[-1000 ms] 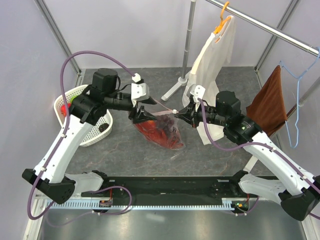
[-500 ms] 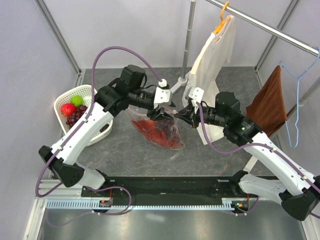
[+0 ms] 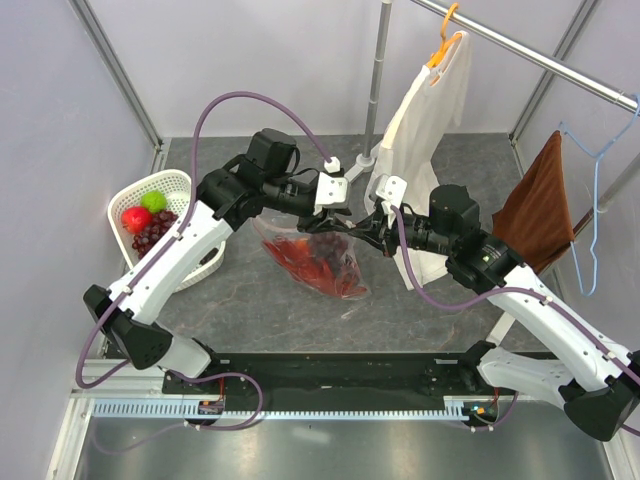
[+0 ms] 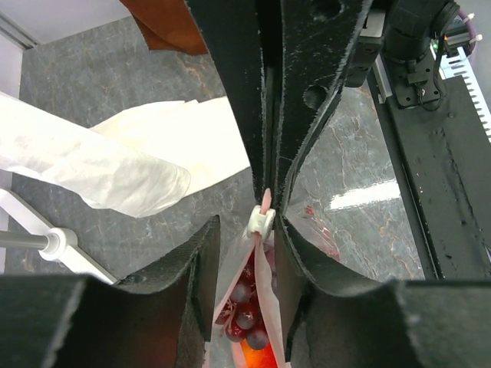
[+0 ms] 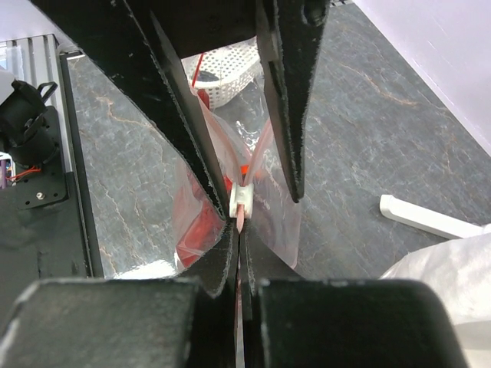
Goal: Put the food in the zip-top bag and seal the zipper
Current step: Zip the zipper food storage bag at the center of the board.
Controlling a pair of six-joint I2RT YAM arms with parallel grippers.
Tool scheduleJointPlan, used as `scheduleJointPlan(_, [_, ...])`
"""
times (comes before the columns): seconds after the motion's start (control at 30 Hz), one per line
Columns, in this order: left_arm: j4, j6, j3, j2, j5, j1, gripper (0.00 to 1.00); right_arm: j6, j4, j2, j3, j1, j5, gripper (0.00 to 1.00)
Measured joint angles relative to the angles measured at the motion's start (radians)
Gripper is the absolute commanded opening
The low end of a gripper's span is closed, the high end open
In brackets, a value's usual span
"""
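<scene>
The zip-top bag (image 3: 322,262) hangs over the table with red chilli peppers (image 3: 305,262) inside. My right gripper (image 5: 239,227) is shut on the end of the pink zipper (image 5: 240,220), just behind the white slider (image 5: 242,201). My left gripper (image 4: 245,224) straddles the bag's top at the slider (image 4: 261,222). Its jaws stand apart, the right finger against the plastic and a gap at the left one. Below the slider the bag mouth gapes, showing dark grapes (image 4: 247,314) and an orange (image 4: 258,357). From above, both grippers (image 3: 335,222) (image 3: 368,232) meet tip to tip.
A white mesh basket (image 3: 190,262) at the left holds a red apple (image 3: 137,217), a green piece (image 3: 153,200) and grapes (image 3: 152,233). A cream shirt (image 3: 425,120) hangs behind the right gripper. A brown cloth (image 3: 535,205), a blue hanger (image 3: 592,215) and the stand's foot (image 3: 345,182) are to the right.
My left arm swung right from beside the basket along the bag's top to the right gripper, and its jaws narrowed. The right gripper kept its hold and barely moved.
</scene>
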Motion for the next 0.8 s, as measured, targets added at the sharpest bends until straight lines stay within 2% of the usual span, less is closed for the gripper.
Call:
scheduleJointPlan(0.13, [-0.003, 0.0, 0.0, 0.004, 0.006, -0.002, 0.18, 0.0, 0.002, 0.0, 0.0, 0.002, 0.016, 0.0])
scheduleJointPlan(0.23, [-0.01, 0.0, 0.0, 0.004, 0.008, -0.004, 0.1, 0.002, 0.003, 0.0, 0.0, 0.002, 0.028, 0.0])
scheduleJointPlan(0.5, [0.0, 0.0, -0.043, -0.03, 0.011, 0.024, 0.05, 0.014, 0.004, -0.001, 0.0, 0.006, 0.037, 0.0])
scheduleJointPlan(0.8, [-0.058, 0.027, -0.089, -0.07, 0.022, 0.177, 0.05, 0.014, 0.014, -0.01, -0.002, 0.009, 0.064, 0.0])
